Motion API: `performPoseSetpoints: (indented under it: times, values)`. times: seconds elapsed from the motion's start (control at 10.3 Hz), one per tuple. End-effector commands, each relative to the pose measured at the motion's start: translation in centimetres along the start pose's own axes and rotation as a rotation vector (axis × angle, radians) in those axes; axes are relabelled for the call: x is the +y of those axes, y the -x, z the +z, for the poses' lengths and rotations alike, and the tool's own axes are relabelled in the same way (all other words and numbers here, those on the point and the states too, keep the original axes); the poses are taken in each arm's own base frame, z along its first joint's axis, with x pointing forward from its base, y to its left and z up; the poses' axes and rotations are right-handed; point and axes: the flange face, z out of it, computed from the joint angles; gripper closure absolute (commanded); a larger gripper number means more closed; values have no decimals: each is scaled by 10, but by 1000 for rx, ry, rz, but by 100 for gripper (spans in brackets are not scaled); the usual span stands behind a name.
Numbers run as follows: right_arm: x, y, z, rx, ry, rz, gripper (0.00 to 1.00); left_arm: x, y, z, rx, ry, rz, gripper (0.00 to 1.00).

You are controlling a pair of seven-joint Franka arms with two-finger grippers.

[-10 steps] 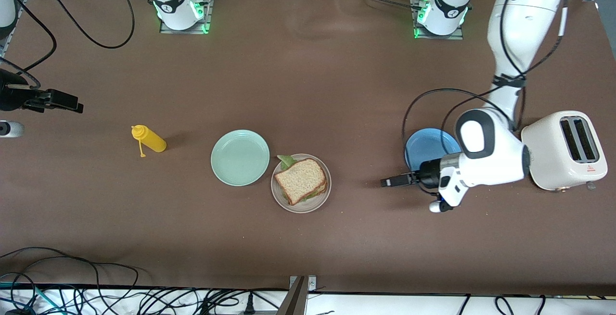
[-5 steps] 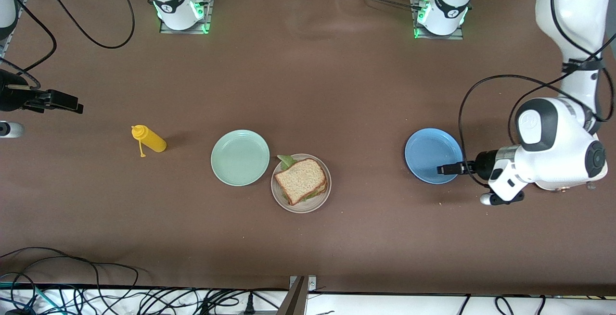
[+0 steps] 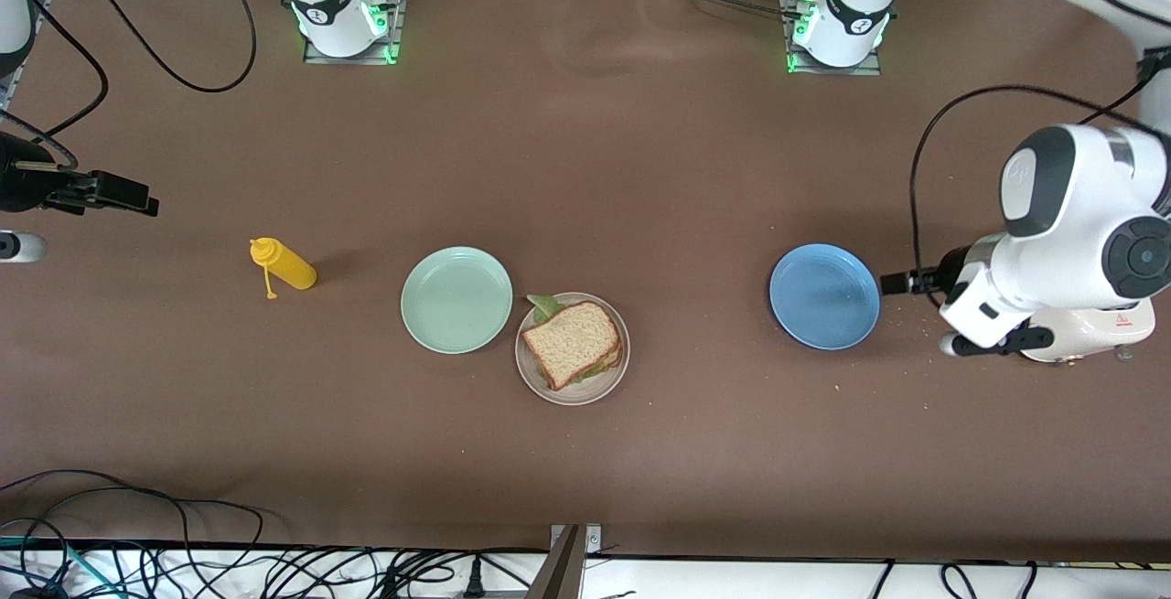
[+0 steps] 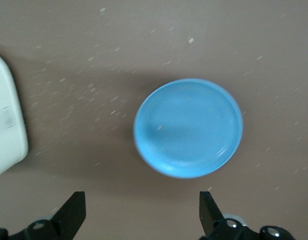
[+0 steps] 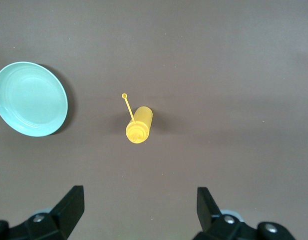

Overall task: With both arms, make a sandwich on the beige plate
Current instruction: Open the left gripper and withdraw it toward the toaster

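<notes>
Sandwich on beige plate, done

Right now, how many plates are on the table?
3. The mint-green plate lies beside the beige plate, which holds the sandwich; the blue plate lies toward the left arm's end. None seems hidden.

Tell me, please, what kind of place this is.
Probably a robotics lab set up as a mock kitchen: two robot arms bolted to a brown table, loose cables along its edge, and a sandwich on a beige plate.
</notes>
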Motion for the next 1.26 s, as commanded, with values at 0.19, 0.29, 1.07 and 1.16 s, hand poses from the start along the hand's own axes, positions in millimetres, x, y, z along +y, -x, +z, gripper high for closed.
performPoseSetpoints:
  times: [0.19,0.29,1.07,1.16]
  values:
    - [0,2,-1,4,1,14,0,-28,57,-55,-5,-71,-49,0]
    - [1,2,-2,3,2,16,0,-37,74,-66,17,-67,-60,0]
    - [2,2,-1,3,13,14,0,-32,161,-151,183,-5,-43,0]
    - [2,2,-2,4,13,14,0,-34,165,-155,174,39,-46,0]
